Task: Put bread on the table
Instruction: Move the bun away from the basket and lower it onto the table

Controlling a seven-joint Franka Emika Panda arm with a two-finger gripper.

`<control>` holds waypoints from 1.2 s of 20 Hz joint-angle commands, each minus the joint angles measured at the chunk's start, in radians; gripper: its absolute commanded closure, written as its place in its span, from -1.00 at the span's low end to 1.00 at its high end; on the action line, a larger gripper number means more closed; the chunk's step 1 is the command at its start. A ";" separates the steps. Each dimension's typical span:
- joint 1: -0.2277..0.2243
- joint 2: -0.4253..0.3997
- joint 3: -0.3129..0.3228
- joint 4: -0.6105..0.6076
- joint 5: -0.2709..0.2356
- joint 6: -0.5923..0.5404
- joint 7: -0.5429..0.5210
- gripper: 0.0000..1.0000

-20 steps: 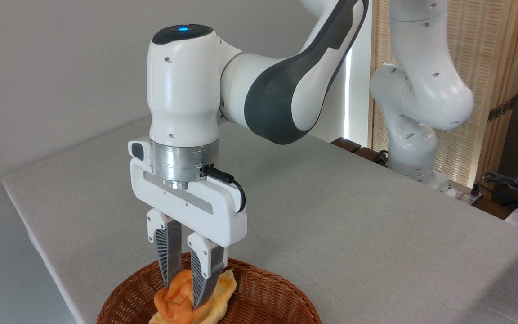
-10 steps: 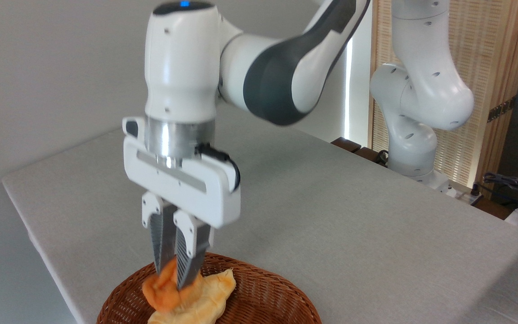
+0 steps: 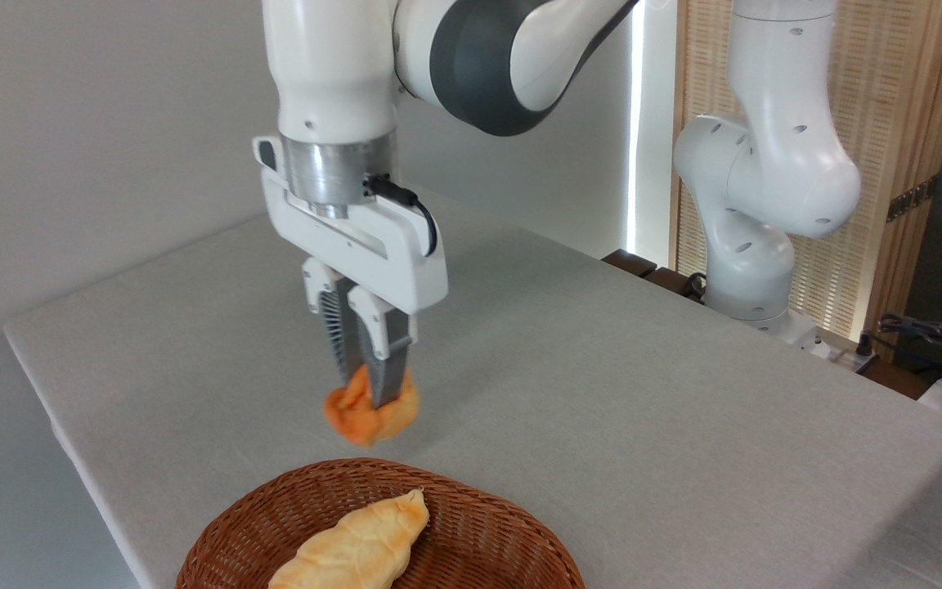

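Note:
The bread (image 3: pixel 371 411), a small orange-golden bun, hangs in the air, pinched at its top by my gripper (image 3: pixel 369 391), which is shut on it. It is held above the light grey table (image 3: pixel 602 393), clear of the basket rim and a little beyond it. The bun's top is hidden between the ribbed fingers (image 3: pixel 385 360). My white arm reaches down from the upper middle of the picture.
A brown wicker basket (image 3: pixel 479 540) sits at the table's near edge, holding a long pale-yellow pastry (image 3: pixel 356 548). The arm's white base (image 3: pixel 753 262) stands at the far right side of the table. Cables and gear lie off the table at right.
The gripper has risen and moved away from the basket, carrying the bun up out of it. The pale pastry stays in the basket, now uncovered.

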 commanded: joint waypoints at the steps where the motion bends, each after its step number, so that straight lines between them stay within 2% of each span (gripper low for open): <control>1: -0.040 -0.030 0.004 -0.102 0.001 -0.007 0.013 -0.20; 2: -0.045 -0.025 0.004 -0.110 -0.001 -0.008 -0.002 -0.61; 4: -0.051 -0.017 0.004 -0.110 -0.002 -0.010 -0.050 -0.93; 5: -0.051 -0.010 0.001 -0.110 -0.002 -0.010 -0.087 -0.99; 24: -0.051 0.003 -0.024 -0.107 0.002 -0.010 -0.092 -1.00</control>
